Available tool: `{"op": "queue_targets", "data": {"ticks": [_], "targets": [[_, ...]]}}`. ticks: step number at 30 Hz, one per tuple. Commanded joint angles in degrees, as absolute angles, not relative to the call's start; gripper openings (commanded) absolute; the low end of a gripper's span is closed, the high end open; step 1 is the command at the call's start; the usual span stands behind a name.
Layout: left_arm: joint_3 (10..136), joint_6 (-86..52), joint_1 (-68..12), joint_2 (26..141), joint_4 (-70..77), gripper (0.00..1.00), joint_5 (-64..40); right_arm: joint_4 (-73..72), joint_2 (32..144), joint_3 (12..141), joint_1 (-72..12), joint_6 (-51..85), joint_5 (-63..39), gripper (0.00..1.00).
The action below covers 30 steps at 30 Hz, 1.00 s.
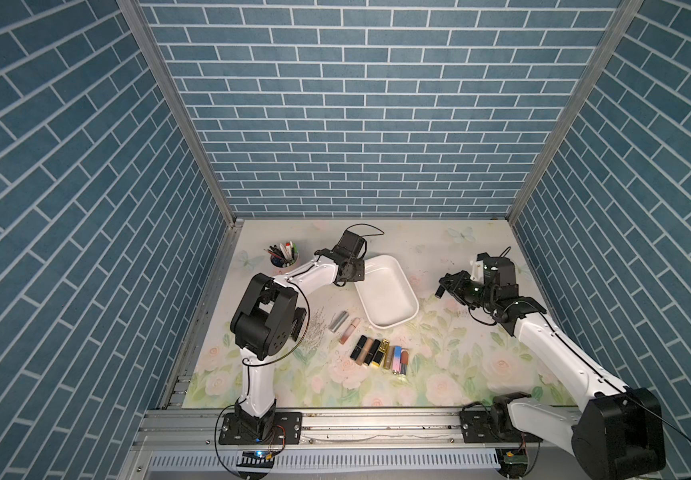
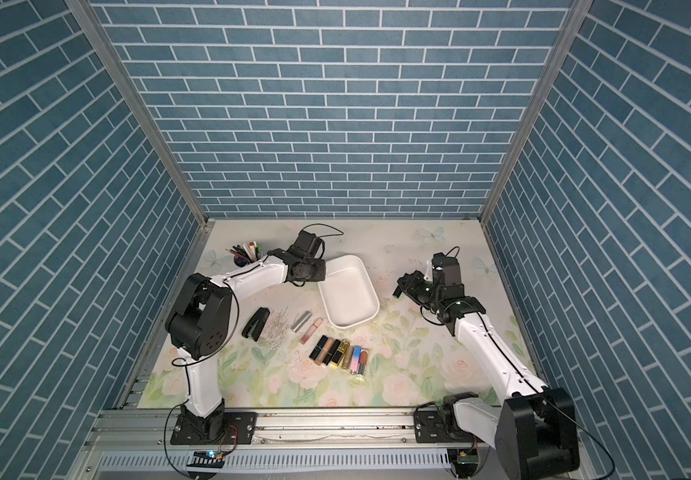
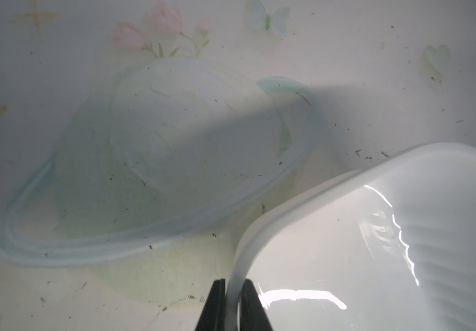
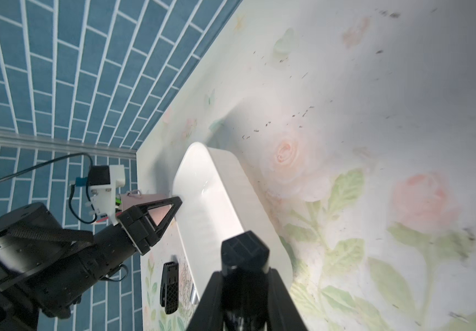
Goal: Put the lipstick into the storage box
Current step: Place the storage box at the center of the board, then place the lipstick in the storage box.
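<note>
The tips of the left gripper (image 3: 233, 283) are hidden under its wrist in both top views. Its wrist view shows them pinched onto the rim of the shallow white plastic storage box (image 1: 385, 293), which is empty. The right gripper (image 4: 244, 282) clamps a black faceted lipstick (image 4: 244, 252) just beside that box. Print on the row of lipstick tubes (image 1: 381, 353) is too small to read.

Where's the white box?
In both top views the storage box sits mid-table, beyond the row of lipsticks, its far left corner pinched by the left gripper.
</note>
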<state>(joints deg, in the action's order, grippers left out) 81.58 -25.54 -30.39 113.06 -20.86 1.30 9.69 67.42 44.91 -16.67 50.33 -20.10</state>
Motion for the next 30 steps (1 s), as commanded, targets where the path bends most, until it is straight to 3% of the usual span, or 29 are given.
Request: {"op": "queue_targets", "data": {"ticks": [1,5,13,20,30], "targets": [[80.9,-26.8,-30.6,112.2,-18.5,0.19,1.1,5.0,70.8,47.9,-20.0,52.7,-19.8,0.16],[82.0,-26.6,-30.6,112.1,-18.9,0.39,1.2,0.3,75.8,49.8,-23.7,58.5,-19.4,0.16],[84.2,-26.3,-30.3,109.8,-19.4,0.63,1.0,-5.8,87.3,56.9,-30.8,67.9,-16.0,0.16],[80.0,-26.6,-29.6,98.5,-17.4,0.74,3.6,-8.5,95.4,61.2,-34.3,73.6,-12.5,0.16],[64.3,-28.4,-29.7,80.1,-13.5,0.78,3.9,-14.2,105.1,64.8,-37.9,83.5,-8.2,0.16]]}}
